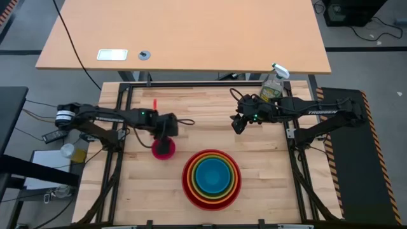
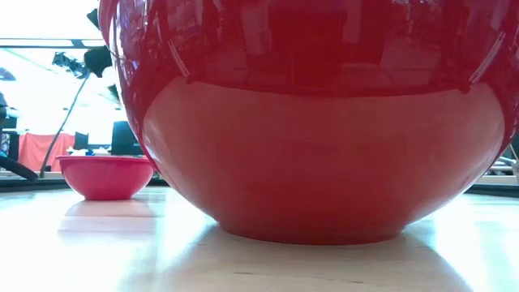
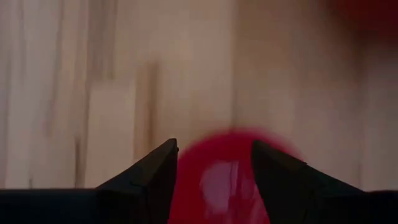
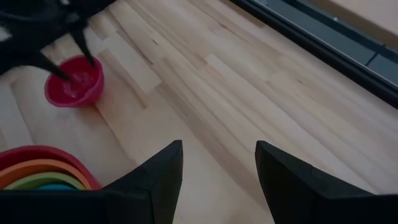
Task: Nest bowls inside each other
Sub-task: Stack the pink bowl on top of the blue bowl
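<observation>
A small pink bowl (image 1: 163, 150) stands upright on its base on the wooden table, left of the middle; it also shows in the low view (image 2: 105, 176). My left gripper (image 1: 166, 132) hangs open above it, and the bowl (image 3: 224, 177) shows below and between its fingers. To the right, nearer the front edge, stands a stack of nested bowls (image 1: 211, 179): red outermost, then orange, green and blue. Its red wall (image 2: 324, 154) fills the low view. My right gripper (image 1: 239, 124) stands open above the table's far right part, nothing between its fingers (image 4: 219, 146).
A spray bottle (image 1: 274, 84) stands at the table's far right edge, behind my right arm. A small red stick (image 1: 154, 103) is part of my left arm. Bare wood lies between the pink bowl and the stack (image 4: 37, 171).
</observation>
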You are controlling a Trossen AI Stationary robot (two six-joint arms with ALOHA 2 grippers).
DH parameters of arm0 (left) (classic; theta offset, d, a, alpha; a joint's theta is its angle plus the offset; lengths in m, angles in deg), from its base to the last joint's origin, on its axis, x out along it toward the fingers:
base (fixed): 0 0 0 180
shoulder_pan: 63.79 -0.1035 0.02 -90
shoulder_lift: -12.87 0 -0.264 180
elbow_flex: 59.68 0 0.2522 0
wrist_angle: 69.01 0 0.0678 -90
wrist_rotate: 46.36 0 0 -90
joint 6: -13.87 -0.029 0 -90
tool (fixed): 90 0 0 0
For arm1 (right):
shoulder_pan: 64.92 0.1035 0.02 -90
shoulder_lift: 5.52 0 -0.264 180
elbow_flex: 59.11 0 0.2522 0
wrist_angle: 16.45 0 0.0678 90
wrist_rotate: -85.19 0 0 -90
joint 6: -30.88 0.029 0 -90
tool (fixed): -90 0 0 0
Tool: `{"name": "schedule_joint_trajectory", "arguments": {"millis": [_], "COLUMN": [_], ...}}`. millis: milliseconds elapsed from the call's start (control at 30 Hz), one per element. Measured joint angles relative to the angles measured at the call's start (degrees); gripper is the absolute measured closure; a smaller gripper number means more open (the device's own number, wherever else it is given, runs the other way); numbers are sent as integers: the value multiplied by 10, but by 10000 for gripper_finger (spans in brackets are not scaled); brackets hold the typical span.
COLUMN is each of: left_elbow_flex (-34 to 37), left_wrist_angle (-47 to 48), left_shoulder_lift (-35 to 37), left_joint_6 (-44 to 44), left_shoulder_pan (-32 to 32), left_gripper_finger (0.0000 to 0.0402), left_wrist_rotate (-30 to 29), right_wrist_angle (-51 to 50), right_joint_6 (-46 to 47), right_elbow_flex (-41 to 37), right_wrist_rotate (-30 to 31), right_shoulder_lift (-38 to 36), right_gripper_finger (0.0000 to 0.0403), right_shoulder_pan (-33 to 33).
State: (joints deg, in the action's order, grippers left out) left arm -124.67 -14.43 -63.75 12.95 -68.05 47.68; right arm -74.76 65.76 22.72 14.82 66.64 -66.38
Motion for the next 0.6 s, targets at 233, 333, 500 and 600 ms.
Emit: {"name": "schedule_joint_trajectory", "arguments": {"millis": [233,333,500,600], "left_elbow_flex": [76,84,96,108], "left_wrist_angle": [-3,-1,-7,-5], "left_shoulder_lift": [15,12,12,12], "left_joint_6": [62,40,3,1], "left_shoulder_pan": [-49,-50,-50,-50], "left_gripper_finger": [196,196,196,203], "left_wrist_rotate": [-45,-57,-75,-74], "right_wrist_angle": [11,12,12,12], "right_joint_6": [-4,-5,-5,-5], "right_elbow_flex": [0,0,0,0], "right_wrist_rotate": [0,0,0,0], "right_shoulder_lift": [0,0,0,0], "right_gripper_finger": [195,195,195,195], "right_shoulder_pan": [0,0,2,4]}}
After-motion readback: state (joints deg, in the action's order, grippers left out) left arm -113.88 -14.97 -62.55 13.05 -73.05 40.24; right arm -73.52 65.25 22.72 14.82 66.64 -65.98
